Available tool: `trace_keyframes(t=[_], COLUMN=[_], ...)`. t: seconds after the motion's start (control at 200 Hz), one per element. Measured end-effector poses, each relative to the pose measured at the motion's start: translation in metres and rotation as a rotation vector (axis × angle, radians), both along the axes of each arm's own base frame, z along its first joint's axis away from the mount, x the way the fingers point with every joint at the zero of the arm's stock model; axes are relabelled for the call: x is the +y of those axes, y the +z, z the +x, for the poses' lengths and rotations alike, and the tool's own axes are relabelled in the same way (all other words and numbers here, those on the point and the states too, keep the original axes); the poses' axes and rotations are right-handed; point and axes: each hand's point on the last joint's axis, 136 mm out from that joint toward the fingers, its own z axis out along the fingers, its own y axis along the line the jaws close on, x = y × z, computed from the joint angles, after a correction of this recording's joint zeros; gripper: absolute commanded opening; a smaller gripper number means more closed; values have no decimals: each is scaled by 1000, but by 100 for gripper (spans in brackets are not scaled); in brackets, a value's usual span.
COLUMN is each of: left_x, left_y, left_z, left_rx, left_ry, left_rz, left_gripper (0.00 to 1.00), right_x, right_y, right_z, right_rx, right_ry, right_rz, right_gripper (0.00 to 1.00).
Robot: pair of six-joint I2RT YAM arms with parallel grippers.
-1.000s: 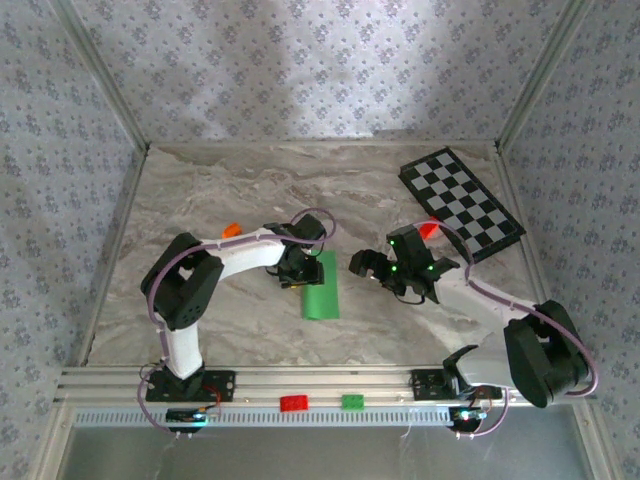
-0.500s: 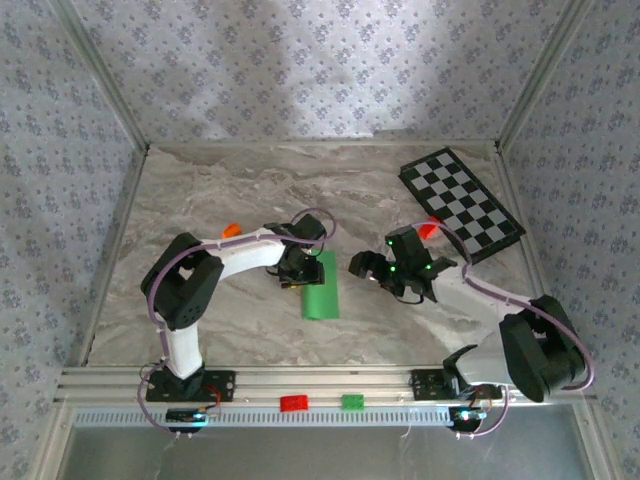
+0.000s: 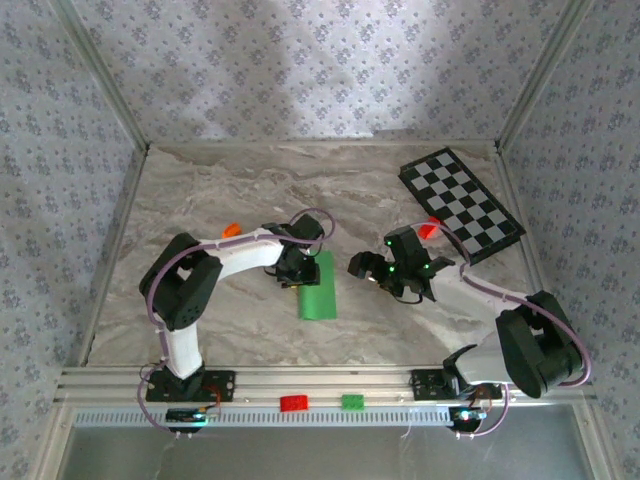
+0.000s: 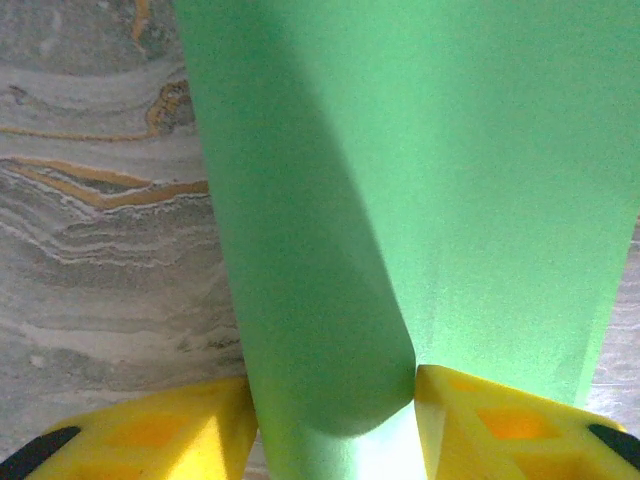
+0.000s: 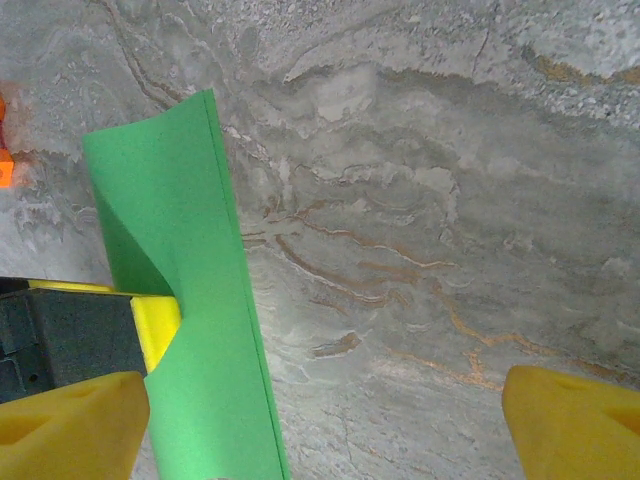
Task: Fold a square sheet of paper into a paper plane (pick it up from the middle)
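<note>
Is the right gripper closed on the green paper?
No, the right gripper is wide open; the green paper sits in the left gripper.

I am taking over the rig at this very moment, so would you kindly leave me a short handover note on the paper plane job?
Left claw: shut on the square sheet of paper, pinching its doubled-over edge. The bend looks rounded, not pressed flat.
Right claw: open wide and empty, just right of the sheet, above the marble table.
Sheet: mid-table, doubled over into a narrow strip.
Done: first fold-over brought across.
Left: press the centre crease, then fold the nose flaps and wings. There is no plane shape yet.
</note>
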Motion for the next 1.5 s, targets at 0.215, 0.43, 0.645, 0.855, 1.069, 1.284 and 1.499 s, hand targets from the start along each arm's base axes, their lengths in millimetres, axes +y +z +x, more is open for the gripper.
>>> trace_keyframes(t=[0.215,0.43,0.645,0.855,1.069,1.284,1.499], left_x=[0,-2,-3,6,12,11,10], left_y=[0,2,6,10,8,7,7], left_z=[0,0,1,12,13,12,10], left_rx=[6,3,-15,-85,-96,-97,-90], left_ry=[-2,-10,-14,4,3,-57,-122], left_rz=[-9,-19,-19,11,23,13,-4], left_gripper=[50,56,55,55,55,57,58], right_x=[0,0,0,0,0,0,0], right_y=[0,-2,-2,-2,-2,-2,-2], right_z=[0,0,0,0,0,0,0], right_rx=[0,5,5,5,6,6,6], right_ry=[0,0,0,0,0,0,0], right_rz=[0,-2,-2,-2,-3,-3,-3], right_gripper=[94,94,94,95,95,96,96])
